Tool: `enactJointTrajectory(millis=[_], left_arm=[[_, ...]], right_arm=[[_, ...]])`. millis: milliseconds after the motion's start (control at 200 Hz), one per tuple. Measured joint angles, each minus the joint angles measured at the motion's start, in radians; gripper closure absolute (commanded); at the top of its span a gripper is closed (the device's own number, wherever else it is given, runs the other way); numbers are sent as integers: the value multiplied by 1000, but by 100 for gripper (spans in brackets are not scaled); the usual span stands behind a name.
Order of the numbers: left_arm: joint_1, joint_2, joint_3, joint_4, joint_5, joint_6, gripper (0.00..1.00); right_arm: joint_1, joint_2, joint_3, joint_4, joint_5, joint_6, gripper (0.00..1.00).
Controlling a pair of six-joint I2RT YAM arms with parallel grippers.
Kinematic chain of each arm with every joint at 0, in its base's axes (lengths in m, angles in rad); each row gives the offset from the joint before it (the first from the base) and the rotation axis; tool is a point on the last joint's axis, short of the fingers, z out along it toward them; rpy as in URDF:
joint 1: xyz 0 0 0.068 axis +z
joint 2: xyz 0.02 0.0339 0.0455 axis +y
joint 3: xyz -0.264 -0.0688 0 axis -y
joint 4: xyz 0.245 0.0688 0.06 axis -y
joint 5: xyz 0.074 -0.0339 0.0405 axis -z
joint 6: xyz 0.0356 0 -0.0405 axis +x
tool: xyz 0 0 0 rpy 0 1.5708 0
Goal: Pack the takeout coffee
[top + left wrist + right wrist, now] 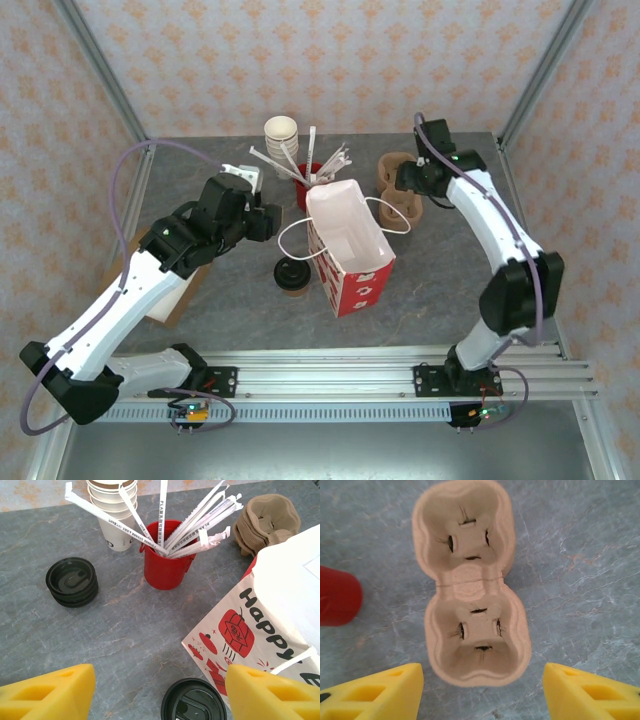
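The takeout coffee (291, 275), a paper cup under a black lid, stands left of the red-and-white paper bag (350, 245). The bag is upright with its mouth open. My left gripper (270, 222) hovers just behind the cup. In the left wrist view its yellow fingers (55, 692) stand open, with the cup's lid (194, 700) low between them and the bag (280, 630) beside it. My right gripper (405, 182) is at the back right over a brown pulp two-cup carrier (397, 192). It is open above the carrier (470, 590) and holds nothing.
Stacked lidless cream cups (281, 135) and a red cup of wrapped straws (310, 180) stand at the back middle. A stack of loose black lids (72, 581) lies left of the red cup (165, 565). A flat cardboard piece (175, 295) lies under the left arm.
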Motion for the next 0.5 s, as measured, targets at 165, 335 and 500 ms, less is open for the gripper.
enactJointTrajectory(millis=[165, 335, 500], left_arm=[[0, 17, 11, 0, 2, -7, 30], [0, 21, 20, 0, 9, -11, 30], [0, 21, 24, 0, 24, -11, 30]], right_arm=[[-2, 129, 79, 5, 4, -5, 46], [-3, 214, 126, 11, 11, -11, 52], [-3, 291, 173, 11, 14, -20, 55]])
